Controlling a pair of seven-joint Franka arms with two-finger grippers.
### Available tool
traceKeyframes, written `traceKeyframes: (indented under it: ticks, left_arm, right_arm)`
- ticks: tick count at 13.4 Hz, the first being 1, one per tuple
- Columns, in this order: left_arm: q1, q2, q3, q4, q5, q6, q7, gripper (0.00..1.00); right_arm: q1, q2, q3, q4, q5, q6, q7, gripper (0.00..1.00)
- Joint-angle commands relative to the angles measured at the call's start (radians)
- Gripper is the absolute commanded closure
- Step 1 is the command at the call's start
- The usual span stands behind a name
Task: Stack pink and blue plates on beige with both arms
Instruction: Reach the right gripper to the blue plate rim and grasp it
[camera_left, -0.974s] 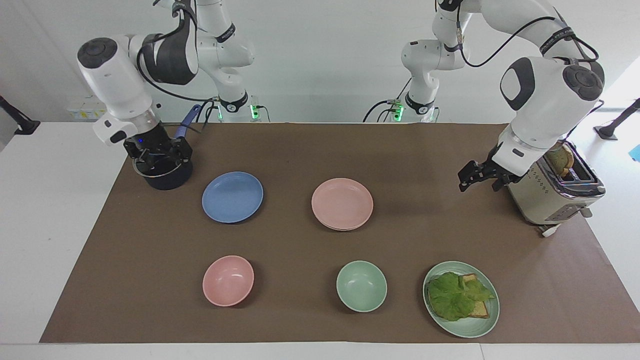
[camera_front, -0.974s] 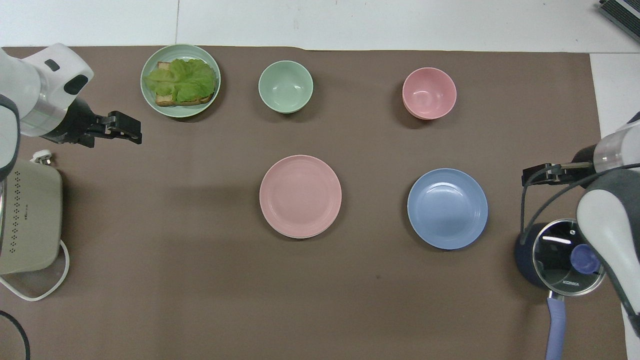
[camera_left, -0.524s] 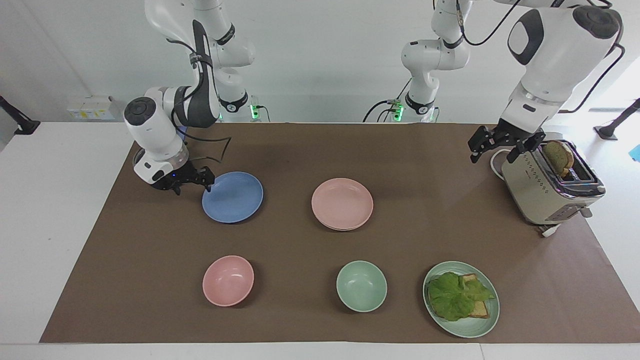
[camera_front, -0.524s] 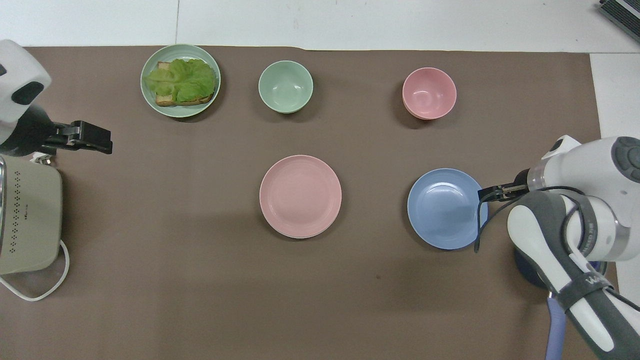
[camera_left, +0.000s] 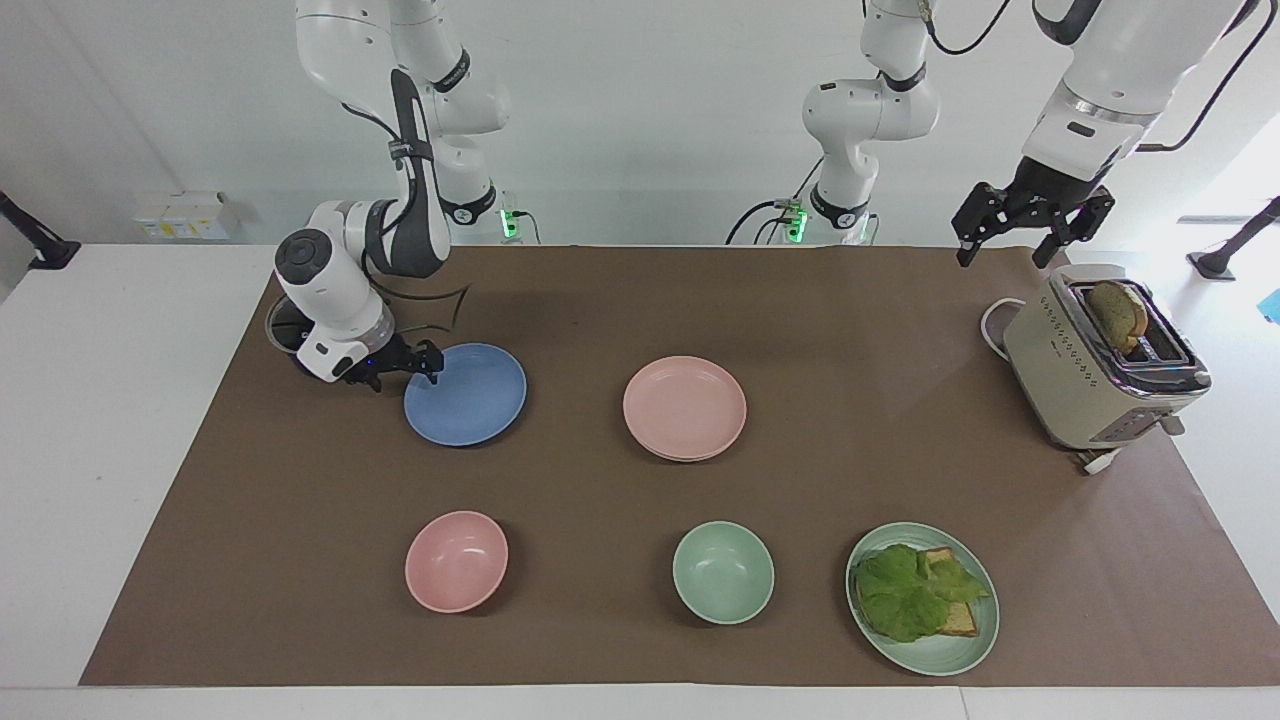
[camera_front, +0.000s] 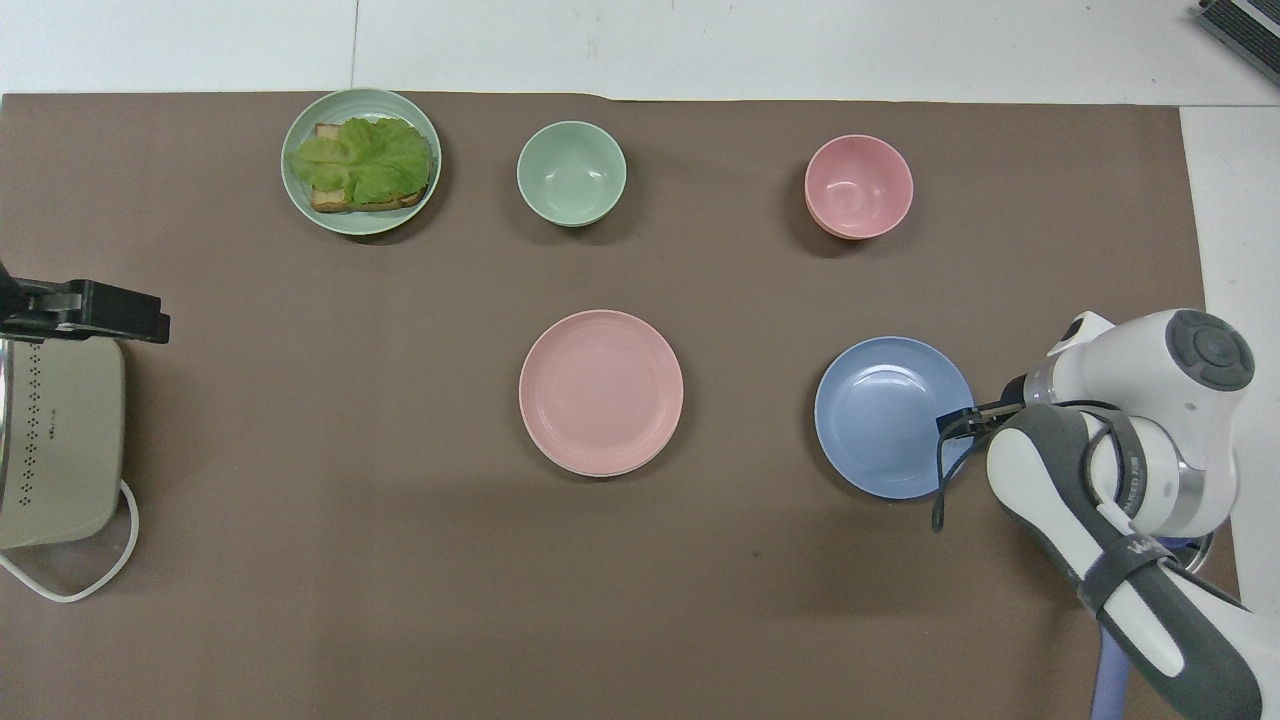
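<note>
Since half a second ago the right gripper (camera_left: 424, 362) has pushed a little further onto the rim of the blue plate (camera_left: 468, 393), and the left gripper (camera_left: 1030, 218) has risen higher over the corner of the surface (camera_left: 860, 310) where the toaster (camera_left: 1095, 360) stands.

The pink plate (camera_left: 685, 406) lies near the middle of the surface, and a pale rim under it seems to be the beige plate (camera_front: 598, 472), so only the blue plate is left to stack. It lies beside them, toward the right arm's end.

The step in hand looks like grasping the blue plate by its edge. To do it well, one finger should go under the rim and one over it, then close firmly before lifting, and the plate must stay level.

The right fingers (camera_left: 433, 352) sit at the plate's rim on the side toward the robots and the right arm's end; I cannot tell whether they already pinch it. The left fingers (camera_left: 967, 240) stand wide and hold nothing, well apart from every plate.
</note>
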Motion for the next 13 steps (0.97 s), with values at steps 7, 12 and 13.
traceKeyframes:
  ticks: [7,12,13]
  left_arm:
    - [0.010,-0.013,-0.004,-0.007,0.010,-0.021,0.010,0.00]
    - [0.010,-0.014,-0.004,-0.007,0.010,-0.021,0.010,0.00]
    - [0.010,-0.014,-0.004,-0.007,0.010,-0.021,0.010,0.00]
  right_arm:
    - [-0.013,0.021,0.004,0.043,0.022,-0.014,-0.030,1.00]
    - [-0.008,-0.085,0.006,0.152,0.022,-0.190,-0.033,1.00]
    - [0.001,-0.109,0.007,0.180,0.022,-0.239,-0.031,1.00]
